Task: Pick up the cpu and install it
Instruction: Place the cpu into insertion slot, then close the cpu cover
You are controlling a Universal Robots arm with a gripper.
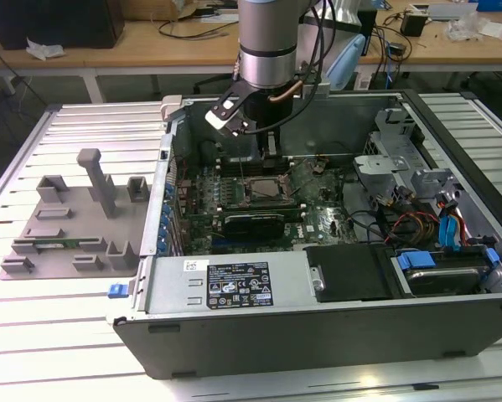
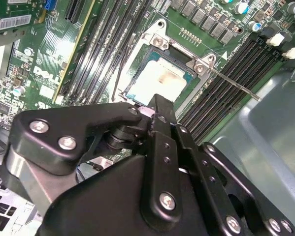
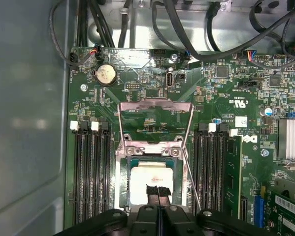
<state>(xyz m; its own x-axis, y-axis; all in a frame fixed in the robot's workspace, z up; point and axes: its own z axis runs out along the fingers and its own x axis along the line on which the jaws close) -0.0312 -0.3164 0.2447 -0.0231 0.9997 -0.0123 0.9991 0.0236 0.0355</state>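
Observation:
The cpu (image 3: 149, 179), a pale silvery square, lies flat inside the open socket (image 3: 121, 194) of the green motherboard (image 3: 137, 64); it also shows in the second wrist view (image 2: 159, 81). The socket's metal load frame (image 3: 154, 105) is swung up and open, and its thin lever (image 2: 233, 86) sticks out to the side. My gripper (image 3: 157, 191) hangs just above the cpu's near edge with its black fingers (image 2: 159, 115) pressed together and nothing between them. In the exterior view the gripper (image 1: 270, 149) hovers inside the case over the socket (image 1: 263, 190).
Black memory slots (image 3: 90, 177) flank the socket on both sides. The open grey computer case (image 1: 234, 289) holds cables (image 1: 418, 222), a drive bay and a power supply. A grey fixture with posts (image 1: 83, 213) lies on the slatted table at the exterior view's left.

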